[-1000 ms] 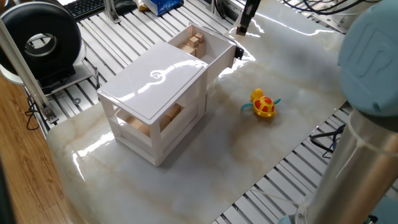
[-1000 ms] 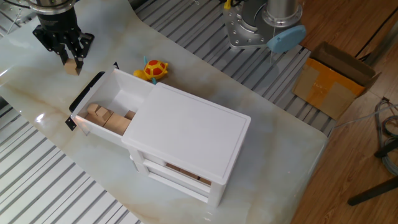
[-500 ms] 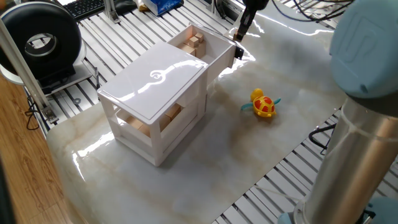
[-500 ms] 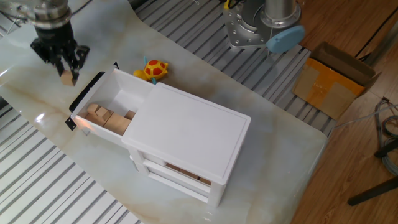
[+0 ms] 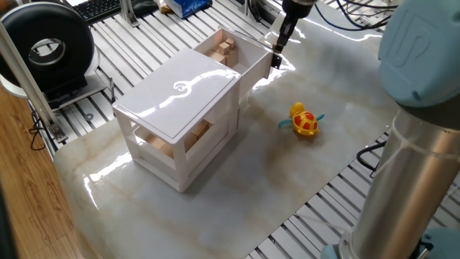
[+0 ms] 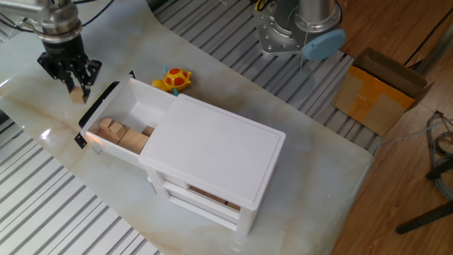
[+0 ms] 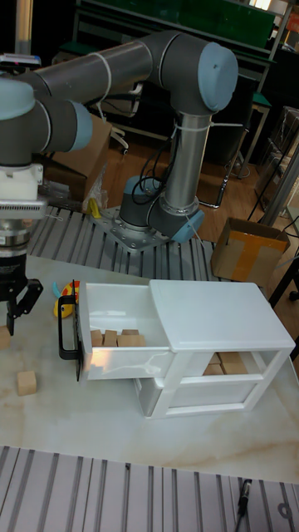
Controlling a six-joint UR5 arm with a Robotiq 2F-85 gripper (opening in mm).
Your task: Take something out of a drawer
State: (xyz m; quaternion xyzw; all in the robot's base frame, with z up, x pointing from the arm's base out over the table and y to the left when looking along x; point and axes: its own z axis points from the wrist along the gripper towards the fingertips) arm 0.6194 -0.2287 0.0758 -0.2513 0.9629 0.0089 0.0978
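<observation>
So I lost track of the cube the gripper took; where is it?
In the other fixed view, the wooden cube sits in the gripper, just outside the drawer near its handle.

We've got three cameras here. One fixed view sits high off the closed end of the cabinet (image 5: 183, 119) and looks down across the counter (image 5: 237, 194) toward the pulled-out drawer (image 5: 233, 54), with the arm's column big and close at the right edge. The other fixed view looks steeply down from the opposite side, so the drawer (image 6: 124, 117) sits left and the arm's base (image 6: 283, 35) is at the top. The tall fixed view is lower, side-on to the cabinet (image 7: 220, 357), facing the arm. All three share the cabinet, the drawer and the duck toy (image 5: 304, 120).
</observation>
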